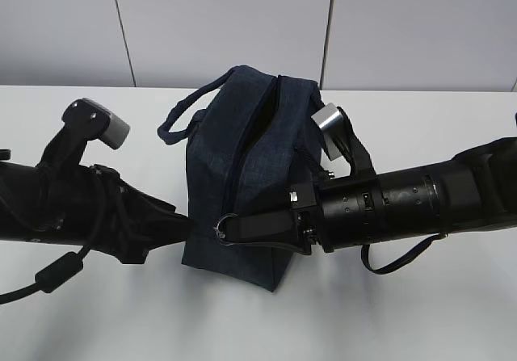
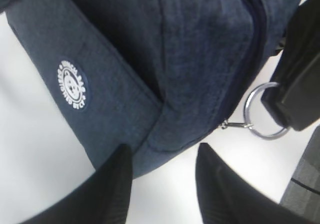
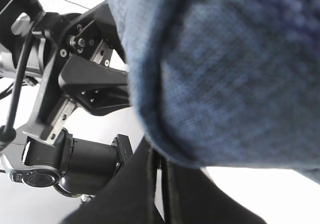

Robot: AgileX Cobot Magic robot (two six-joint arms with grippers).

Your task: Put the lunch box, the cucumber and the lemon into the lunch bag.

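Lunch bag (image 1: 242, 175) upright mid-desk (image 1: 420, 312), zipper part open. Right tool (image 1: 234, 228) pinched shut on ring pull (image 2: 262, 111), tugging zipper. Left tool (image 2: 162, 176) half-open, just short of bag's corner, empty. Food items unseen.

A plain white desk (image 1: 420, 312) fills the lower scene, matte and evenly lit. Behind it stands a pale grey panelled wall (image 1: 218, 22), split by thin vertical seams; where the two meet looks like a straight edge, though softly focused.
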